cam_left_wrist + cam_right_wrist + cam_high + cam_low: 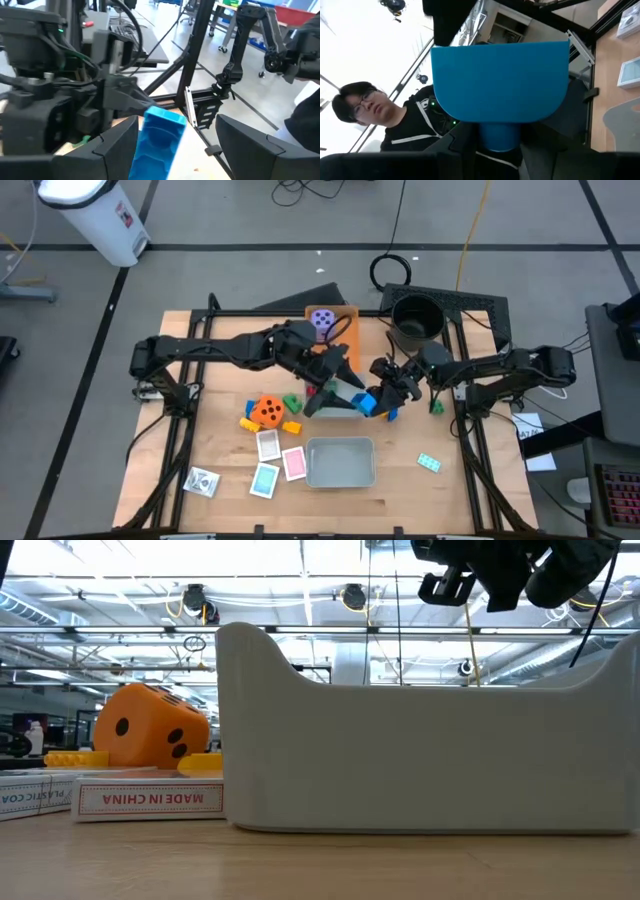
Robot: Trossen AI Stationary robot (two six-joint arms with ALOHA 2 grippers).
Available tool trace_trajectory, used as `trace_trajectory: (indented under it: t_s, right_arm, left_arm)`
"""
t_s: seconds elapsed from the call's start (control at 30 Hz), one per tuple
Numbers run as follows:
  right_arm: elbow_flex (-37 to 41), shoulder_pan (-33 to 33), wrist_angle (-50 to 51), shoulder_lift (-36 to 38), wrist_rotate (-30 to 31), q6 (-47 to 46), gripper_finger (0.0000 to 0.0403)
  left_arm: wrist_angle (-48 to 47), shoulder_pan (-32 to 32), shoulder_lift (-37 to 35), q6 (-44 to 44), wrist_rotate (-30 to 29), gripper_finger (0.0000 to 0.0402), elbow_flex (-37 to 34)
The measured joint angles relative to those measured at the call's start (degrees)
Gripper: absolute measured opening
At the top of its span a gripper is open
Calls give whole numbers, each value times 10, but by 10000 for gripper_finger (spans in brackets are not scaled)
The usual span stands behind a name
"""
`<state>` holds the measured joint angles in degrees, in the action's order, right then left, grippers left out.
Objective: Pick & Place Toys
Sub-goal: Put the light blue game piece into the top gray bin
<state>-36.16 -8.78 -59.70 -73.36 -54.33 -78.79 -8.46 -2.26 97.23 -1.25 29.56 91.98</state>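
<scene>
Between both arms above mid-table, glossy blue plastic brick (366, 402) pinched in right jaws, left jaws spread.

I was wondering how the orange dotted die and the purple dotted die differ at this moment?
The orange dotted die sits on the bare wooden table among small bricks, while the purple dotted die rests on the flat orange tray at the far edge. The orange die shows dark dots; the purple die shows dark ones too. Both are similar-sized cubes, and neither is gripped.
</scene>
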Motion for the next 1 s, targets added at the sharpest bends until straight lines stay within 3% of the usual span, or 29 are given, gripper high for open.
trace_trajectory:
  t_s: [0.33,0.7,1.0]
  right_arm:
    - [0,-2,-1,0,-17,-17,116]
    - [0,-3,-3,0,-12,-18,116]
    - [0,-2,-3,0,-14,-18,116]
  left_arm:
    - [13,6,22,16,0,273,0]
    - [28,8,26,112,-75,273,6]
    - [24,13,42,106,-35,273,5]
